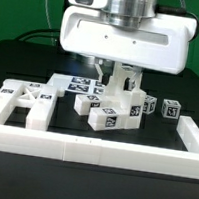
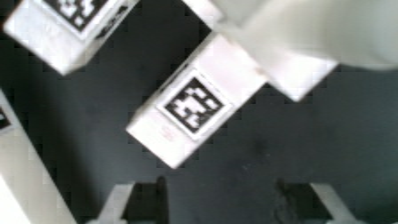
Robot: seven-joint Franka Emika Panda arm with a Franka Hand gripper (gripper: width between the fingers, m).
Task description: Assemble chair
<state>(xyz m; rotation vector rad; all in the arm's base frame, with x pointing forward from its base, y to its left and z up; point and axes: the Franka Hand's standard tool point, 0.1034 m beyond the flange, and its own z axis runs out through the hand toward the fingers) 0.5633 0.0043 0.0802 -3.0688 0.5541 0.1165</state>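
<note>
Hovering low inside the border wall (image 1: 92,145), our gripper (image 1: 112,79) sits right above the huddle of chair parts (image 1: 111,111), and as far as we can see nothing is joined into a chair yet.

Down the wrist view we go. Both fingers (image 2: 134,200) stand about half open with only bare dark table (image 2: 267,150) between them, so we're carrying nothing. Just beyond the fingertips lies a tagged bar (image 2: 192,105), flat on the table and slantwise to the line of the jaws. A second tagged piece (image 2: 71,30) lies close beside it, and past that is a blurred white lump we can't identify. The half-open fingers are already closing, still above that bar.

On the exterior view, the huddle lies behind the wall's front run, roughly midway along it. Farther back from the wall lies what we take for the marker board (image 1: 74,84). Towards the wall's end on the exterior view's left rests an open-framed part (image 1: 22,100). Near the opposite end a small tagged cube (image 1: 170,109) stands alone, clear of the huddle. Some parts look spread out, but those in the huddle sit close together.

Our worry is that the bar sits askew. We'd want the wrist turned square before closing on it, or a neighbour gets nudged.
</note>
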